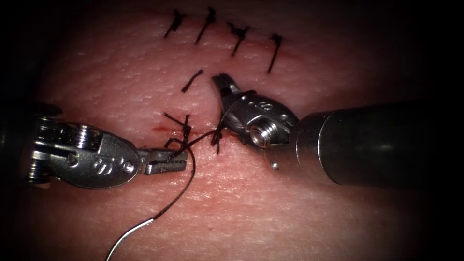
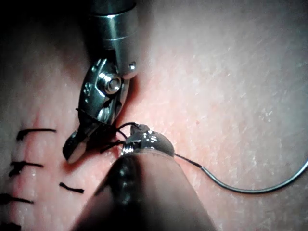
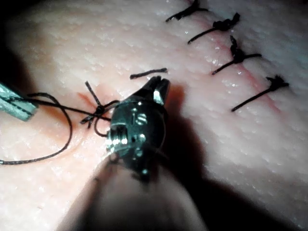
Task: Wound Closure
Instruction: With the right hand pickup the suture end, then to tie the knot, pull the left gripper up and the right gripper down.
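Note:
My left tool (image 1: 166, 162) lies low on the tissue (image 1: 290, 217), jaws shut on the dark thread (image 1: 191, 169) just beside a knotted stitch (image 1: 185, 130). From there the thread curves down to the curved needle (image 1: 128, 236), which lies free on the tissue surface, held by neither tool and not in the tissue; the needle (image 2: 255, 190) rests flat. My right tool (image 1: 222, 82) points up and away from the knot, jaws shut with nothing seen between them. A thread strand (image 1: 218, 133) crosses at its wrist. The right tool's tip (image 3: 159, 86) sits well above the knot (image 3: 98, 110).
Several finished stitches (image 1: 237, 36) run in a row across the far tissue, with a short scrap of thread below them. A small smear of red fluid (image 1: 162, 128) lies left of the knot. The right tool's dark shaft (image 1: 377, 142) spans the right side.

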`<state>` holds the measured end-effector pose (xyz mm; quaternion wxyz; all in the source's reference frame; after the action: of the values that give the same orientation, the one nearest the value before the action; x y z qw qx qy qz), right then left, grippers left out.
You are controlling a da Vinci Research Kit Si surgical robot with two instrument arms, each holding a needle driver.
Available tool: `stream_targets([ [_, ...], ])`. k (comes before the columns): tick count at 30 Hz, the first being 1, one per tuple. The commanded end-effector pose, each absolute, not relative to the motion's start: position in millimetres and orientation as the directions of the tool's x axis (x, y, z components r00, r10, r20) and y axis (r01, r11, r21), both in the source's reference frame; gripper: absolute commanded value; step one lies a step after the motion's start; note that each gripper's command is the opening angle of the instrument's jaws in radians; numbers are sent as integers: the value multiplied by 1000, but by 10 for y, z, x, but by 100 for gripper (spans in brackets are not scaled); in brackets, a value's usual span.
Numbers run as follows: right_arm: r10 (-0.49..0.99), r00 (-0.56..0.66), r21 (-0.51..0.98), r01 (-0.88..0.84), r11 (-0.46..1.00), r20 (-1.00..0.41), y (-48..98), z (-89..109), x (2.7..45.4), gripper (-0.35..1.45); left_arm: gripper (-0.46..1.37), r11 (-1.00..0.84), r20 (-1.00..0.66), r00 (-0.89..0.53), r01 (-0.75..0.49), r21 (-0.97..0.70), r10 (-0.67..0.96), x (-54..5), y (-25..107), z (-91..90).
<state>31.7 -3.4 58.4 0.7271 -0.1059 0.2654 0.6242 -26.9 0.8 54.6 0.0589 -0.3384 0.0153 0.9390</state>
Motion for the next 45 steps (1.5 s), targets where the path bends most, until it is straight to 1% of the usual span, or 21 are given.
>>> stream_targets([
  [1,851,78,174,-965,194,-519,-33,583,317,-35,-35,-992,-634,-766,-123,-19,107,-269,9,549],
  [19,820,64,217,-950,224,-568,-36,562,316,-35,-35,-975,-603,-771,-210,-67,207,-258,48,599],
  [28,805,76,228,-940,255,-588,-43,544,318,-35,-35,-971,-578,-783,-223,-84,229,-276,73,634],
  [38,799,95,232,-931,283,-594,-55,539,305,-35,-35,-964,-573,-778,-252,-89,256,-295,110,662],
  [45,796,97,236,-928,290,-597,-61,537,303,-35,-35,-956,-583,-768,-287,-58,266,-306,136,679],
])
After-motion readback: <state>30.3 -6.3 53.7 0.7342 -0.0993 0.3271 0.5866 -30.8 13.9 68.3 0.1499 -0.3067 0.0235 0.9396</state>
